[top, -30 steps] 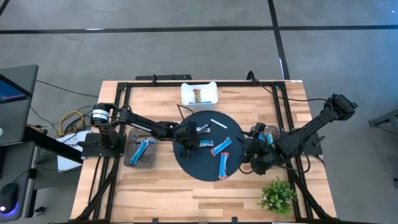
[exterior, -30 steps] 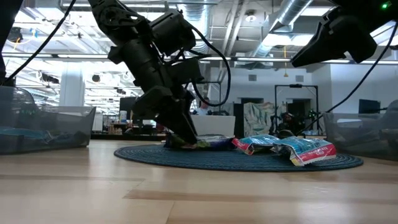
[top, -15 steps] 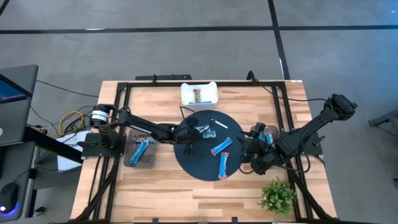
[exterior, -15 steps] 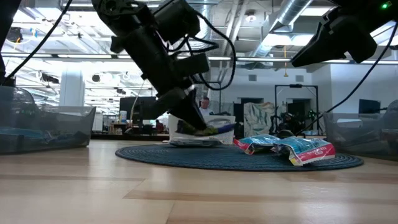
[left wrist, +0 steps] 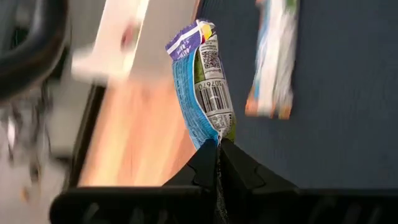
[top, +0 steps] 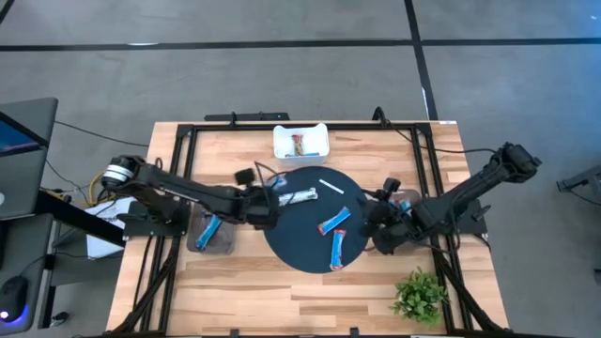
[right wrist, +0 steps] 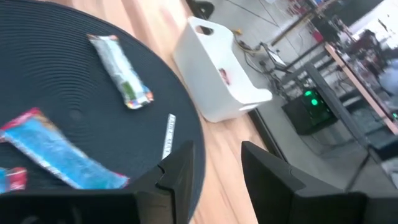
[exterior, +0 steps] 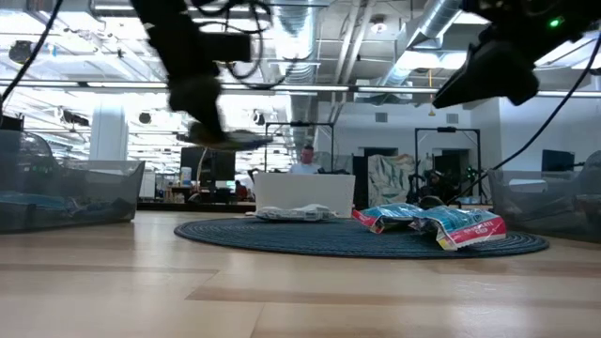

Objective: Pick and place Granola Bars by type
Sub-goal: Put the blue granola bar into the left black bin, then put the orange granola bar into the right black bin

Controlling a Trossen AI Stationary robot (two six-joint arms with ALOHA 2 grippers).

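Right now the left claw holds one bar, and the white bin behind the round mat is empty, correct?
Not quite. The high view shows the white bin already holds a bar. The rest stands: the left claw is shut on a bar.

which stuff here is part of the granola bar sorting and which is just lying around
Job: blue-wrapped granola bar in the shut left hand; two blue bars and a silver bar on the round dark mat; white plastic bin; clear tub.
Lying about: thin white strip; small green plant.
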